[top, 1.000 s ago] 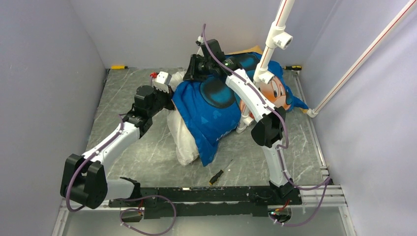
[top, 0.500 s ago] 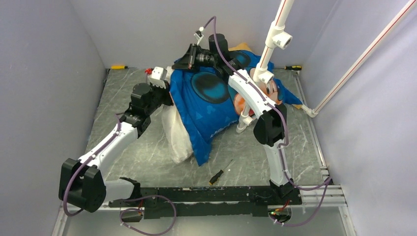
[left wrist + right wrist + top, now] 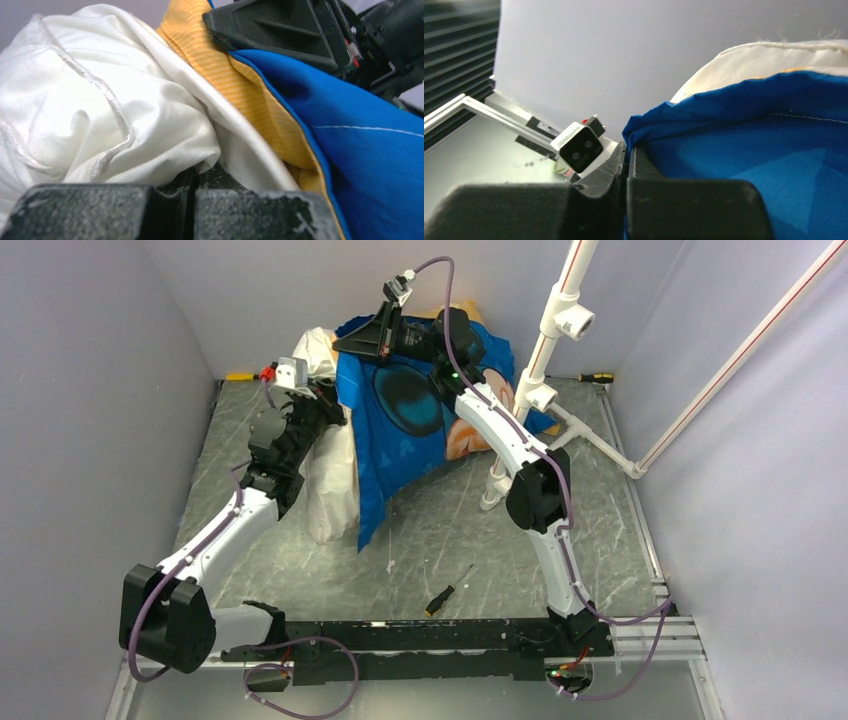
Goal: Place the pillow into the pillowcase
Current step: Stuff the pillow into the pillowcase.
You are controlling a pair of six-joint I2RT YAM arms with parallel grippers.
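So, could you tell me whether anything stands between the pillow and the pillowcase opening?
Nothing visible does: the pillow touches the pillowcase at its orange lining, apparently partly inside. The left gripper is shut on the pillow, the right gripper on the blue edge.

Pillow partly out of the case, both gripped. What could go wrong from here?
The left fingers pinch only a thin fold of the pillow; it may slip or tear.
The right fingers grip just the pillowcase hem, which could pull free.
Much pillow hangs outside the pillowcase and may slide out.
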